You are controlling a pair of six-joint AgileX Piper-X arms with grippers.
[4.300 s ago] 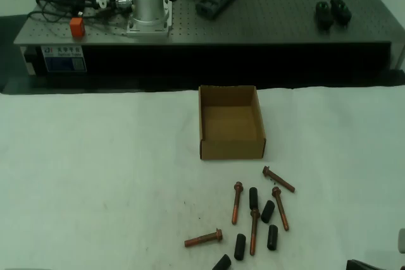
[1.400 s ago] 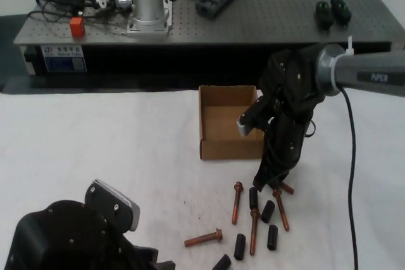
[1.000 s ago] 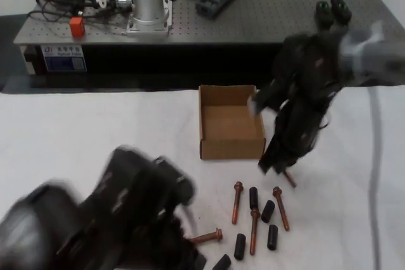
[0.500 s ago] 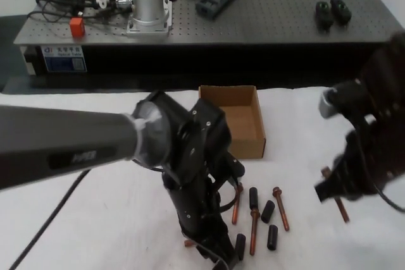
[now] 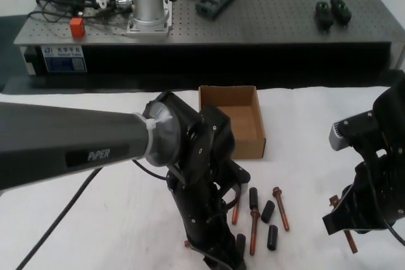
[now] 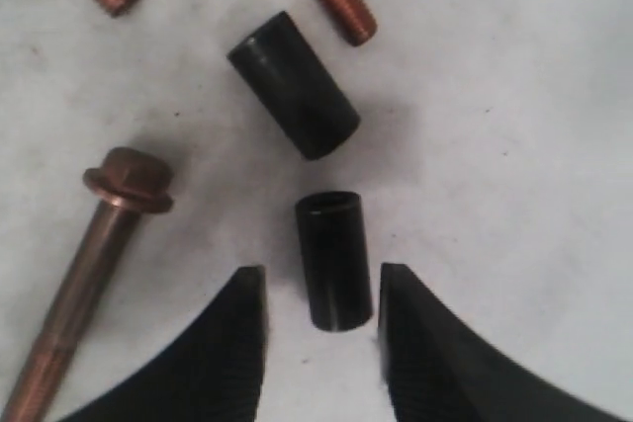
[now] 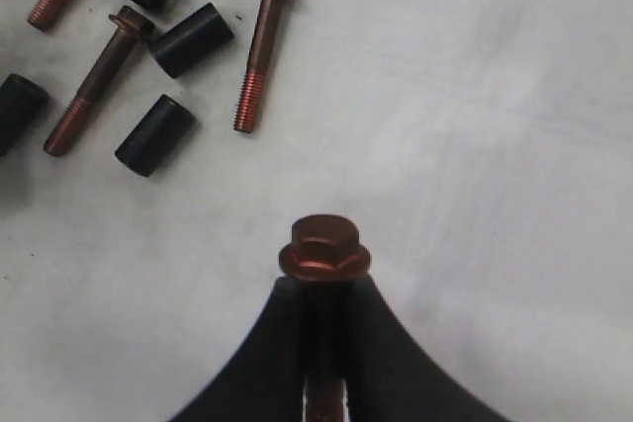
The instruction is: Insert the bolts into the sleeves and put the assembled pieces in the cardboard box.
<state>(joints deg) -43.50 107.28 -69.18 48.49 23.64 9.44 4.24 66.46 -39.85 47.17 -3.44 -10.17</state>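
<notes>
Left jaws spread either side of a black sleeve (image 6: 334, 262) lying on the surface (image 6: 514, 145); right jaws pinch a copper bolt (image 7: 327, 249) below its head, apparently lifted, right of the cardboard box (image 5: 252, 145)

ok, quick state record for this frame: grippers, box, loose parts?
left gripper: open, fingers either side of a lying black sleeve, gaps showing on both sides
right gripper: shut on a bolt, head past the fingertips
cardboard box: no pieces visible inside
loose bolts: several on the white cloth
loose sleeves: several among them
assembled pieces: none seen
</notes>
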